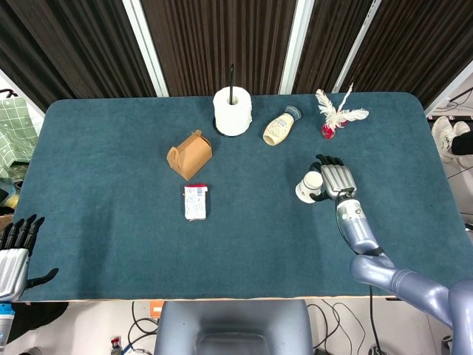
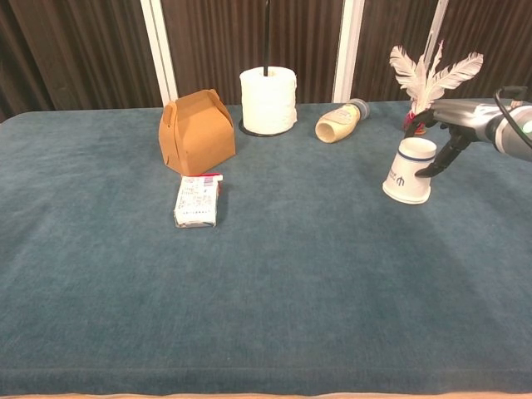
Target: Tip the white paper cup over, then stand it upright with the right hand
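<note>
The white paper cup (image 1: 310, 186) (image 2: 409, 171) stands wide end down on the blue table, right of centre, leaning slightly. My right hand (image 1: 336, 180) (image 2: 462, 117) is at its right side. The fingers reach past the cup's upper rim and the thumb touches its side wall. The hand is not closed around the cup. My left hand (image 1: 16, 250) hangs off the table's front left corner with its fingers spread and nothing in it; the chest view does not show it.
Behind the cup lie a cream bottle (image 1: 279, 128) (image 2: 340, 122) on its side and a feather shuttlecock (image 1: 334, 117) (image 2: 426, 83). A paper-towel roll (image 1: 232, 111), a brown carton box (image 1: 189, 154) and a small packet (image 1: 195, 202) sit left of centre.
</note>
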Tool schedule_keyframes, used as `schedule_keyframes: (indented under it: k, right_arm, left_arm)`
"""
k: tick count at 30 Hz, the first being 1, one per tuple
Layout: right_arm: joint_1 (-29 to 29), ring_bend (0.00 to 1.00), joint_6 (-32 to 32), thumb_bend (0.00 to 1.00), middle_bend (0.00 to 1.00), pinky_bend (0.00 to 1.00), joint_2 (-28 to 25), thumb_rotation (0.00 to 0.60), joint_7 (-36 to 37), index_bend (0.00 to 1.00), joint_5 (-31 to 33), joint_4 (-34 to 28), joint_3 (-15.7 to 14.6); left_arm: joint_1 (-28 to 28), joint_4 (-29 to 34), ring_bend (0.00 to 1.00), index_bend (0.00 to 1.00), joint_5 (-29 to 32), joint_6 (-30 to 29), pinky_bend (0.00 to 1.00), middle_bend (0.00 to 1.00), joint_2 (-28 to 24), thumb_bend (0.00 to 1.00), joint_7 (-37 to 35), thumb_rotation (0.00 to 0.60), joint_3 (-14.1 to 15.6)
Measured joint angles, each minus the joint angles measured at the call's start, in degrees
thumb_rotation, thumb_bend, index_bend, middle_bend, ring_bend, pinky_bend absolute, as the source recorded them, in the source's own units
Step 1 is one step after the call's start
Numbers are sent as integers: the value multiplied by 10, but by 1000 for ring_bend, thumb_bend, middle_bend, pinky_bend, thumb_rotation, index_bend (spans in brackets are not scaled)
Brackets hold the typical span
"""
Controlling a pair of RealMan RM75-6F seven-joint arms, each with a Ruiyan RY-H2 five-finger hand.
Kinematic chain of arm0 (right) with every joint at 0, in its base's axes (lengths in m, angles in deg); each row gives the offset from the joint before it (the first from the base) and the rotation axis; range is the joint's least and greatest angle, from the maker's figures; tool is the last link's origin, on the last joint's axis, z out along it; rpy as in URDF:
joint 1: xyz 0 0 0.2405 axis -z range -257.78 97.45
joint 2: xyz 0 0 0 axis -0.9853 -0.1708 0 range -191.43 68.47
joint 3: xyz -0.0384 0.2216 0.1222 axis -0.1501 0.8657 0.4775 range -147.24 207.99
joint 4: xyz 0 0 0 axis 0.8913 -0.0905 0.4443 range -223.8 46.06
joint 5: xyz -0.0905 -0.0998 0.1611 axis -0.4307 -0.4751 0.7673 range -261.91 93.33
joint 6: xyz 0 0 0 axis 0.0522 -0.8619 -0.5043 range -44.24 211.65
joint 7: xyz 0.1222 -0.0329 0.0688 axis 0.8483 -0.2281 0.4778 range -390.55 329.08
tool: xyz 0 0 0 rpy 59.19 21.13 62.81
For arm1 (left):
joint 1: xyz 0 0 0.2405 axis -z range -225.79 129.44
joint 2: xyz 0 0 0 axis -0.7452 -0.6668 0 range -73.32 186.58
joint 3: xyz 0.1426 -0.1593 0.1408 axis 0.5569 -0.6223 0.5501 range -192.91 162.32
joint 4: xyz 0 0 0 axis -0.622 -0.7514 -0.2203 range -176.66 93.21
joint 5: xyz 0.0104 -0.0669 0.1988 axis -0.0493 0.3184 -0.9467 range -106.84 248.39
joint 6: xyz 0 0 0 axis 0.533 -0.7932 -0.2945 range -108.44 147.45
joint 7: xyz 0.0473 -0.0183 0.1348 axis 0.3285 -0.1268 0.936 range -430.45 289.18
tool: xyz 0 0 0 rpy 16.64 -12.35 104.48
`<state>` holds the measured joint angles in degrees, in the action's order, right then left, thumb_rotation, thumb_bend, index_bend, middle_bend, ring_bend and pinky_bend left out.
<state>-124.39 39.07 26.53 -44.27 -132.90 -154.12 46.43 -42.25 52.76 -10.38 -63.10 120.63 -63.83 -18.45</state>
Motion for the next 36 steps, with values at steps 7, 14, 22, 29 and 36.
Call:
schedule_keyframes:
  k: [7, 14, 22, 29, 36]
  right_arm:
    - [-2, 84, -3, 269, 127, 143, -2, 600, -2, 413, 3, -4, 0]
    - [-2, 84, -8, 277, 127, 143, -4, 600, 0, 476, 2, -8, 1]
    - [-1, 84, -10, 288, 127, 143, -10, 600, 15, 512, -5, -22, 4]
    - [10, 84, -11, 287, 129, 143, -32, 600, 96, 538, -26, -95, 29]
    - [35, 84, 22, 287, 130, 143, -52, 600, 262, 529, -56, -144, 55]
  left_arm:
    - [0, 0, 0, 0, 0, 0, 1, 1, 0, 4, 1, 599, 0]
    - [0, 4, 1, 0, 2, 0, 1, 1, -1, 4, 4, 599, -1]
    - [-1, -1, 0, 0, 0, -2, 1, 1, 1, 3, 1, 599, 0]
    - [0, -1, 1, 0, -1, -1, 1, 1, 2, 4, 3, 599, 0]
    - [0, 0, 1, 0, -1, 0, 1, 1, 3, 4, 8, 599, 1]
